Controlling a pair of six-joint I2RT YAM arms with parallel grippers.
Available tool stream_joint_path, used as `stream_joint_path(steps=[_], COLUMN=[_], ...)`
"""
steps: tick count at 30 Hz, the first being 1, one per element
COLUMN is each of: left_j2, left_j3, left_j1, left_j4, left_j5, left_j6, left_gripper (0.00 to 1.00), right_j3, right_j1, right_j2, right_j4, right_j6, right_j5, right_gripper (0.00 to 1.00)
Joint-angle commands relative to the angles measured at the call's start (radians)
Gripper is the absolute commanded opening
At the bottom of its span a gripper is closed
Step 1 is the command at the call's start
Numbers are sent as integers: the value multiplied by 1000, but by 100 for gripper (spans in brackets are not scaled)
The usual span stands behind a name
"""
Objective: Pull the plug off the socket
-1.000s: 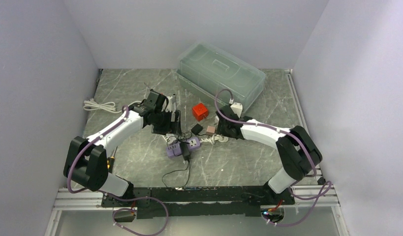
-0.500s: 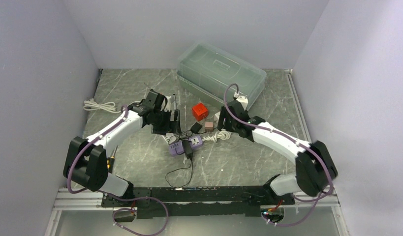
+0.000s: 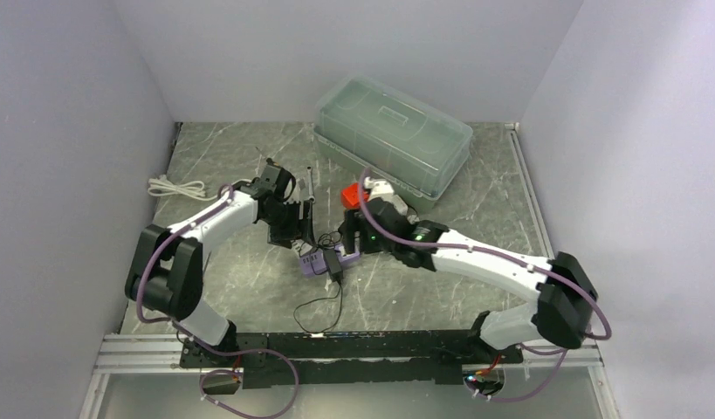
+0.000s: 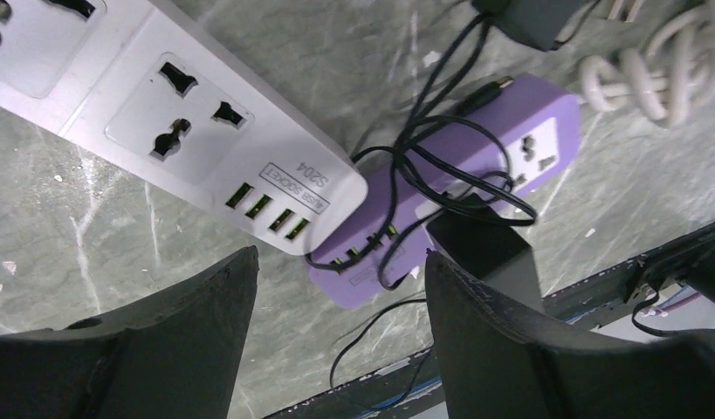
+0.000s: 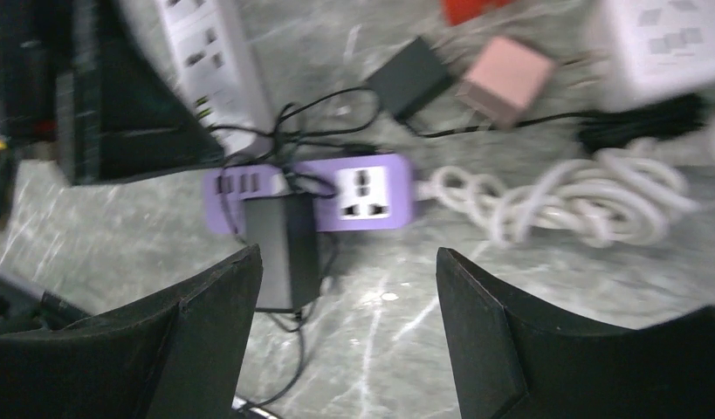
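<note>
Translucent bin (image 3: 393, 131) closed, contents indistinct; black plug (image 5: 282, 237) sits in purple socket (image 5: 364, 193).

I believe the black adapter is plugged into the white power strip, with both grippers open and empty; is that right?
Not quite: the black adapter is plugged into the purple power strip, not the white power strip, as the right wrist view shows. The left gripper and right gripper are indeed open and empty.
</note>
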Motion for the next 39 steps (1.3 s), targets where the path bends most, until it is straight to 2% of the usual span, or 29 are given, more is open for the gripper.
stream_joint_path(steps=[1, 4, 11, 23, 30, 39], left_j2=[44, 42, 45, 83, 110, 115], left_j3=[-2, -18, -54, -42, -31, -25], left_j1=[-1, -3, -3, -23, -37, -46], left_j4=[-21, -25, -27, -6, -4, -9], left_j5=[13, 21, 71, 93, 87, 66], left_j6=[-1, -3, -8, -8, -11, -9], left_gripper=[72, 70, 66, 61, 57, 54], right_j3=[122, 178, 292, 345, 368, 383], right_j1=[108, 166, 205, 225, 227, 228], right_j2=[116, 206, 344, 414, 456, 490], right_j4=[20, 11, -84, -145, -148, -151], right_j6=[22, 23, 31, 43, 39, 39], right_j5=[20, 21, 80, 140, 127, 116], right_gripper=[76, 75, 69, 66, 55, 48])
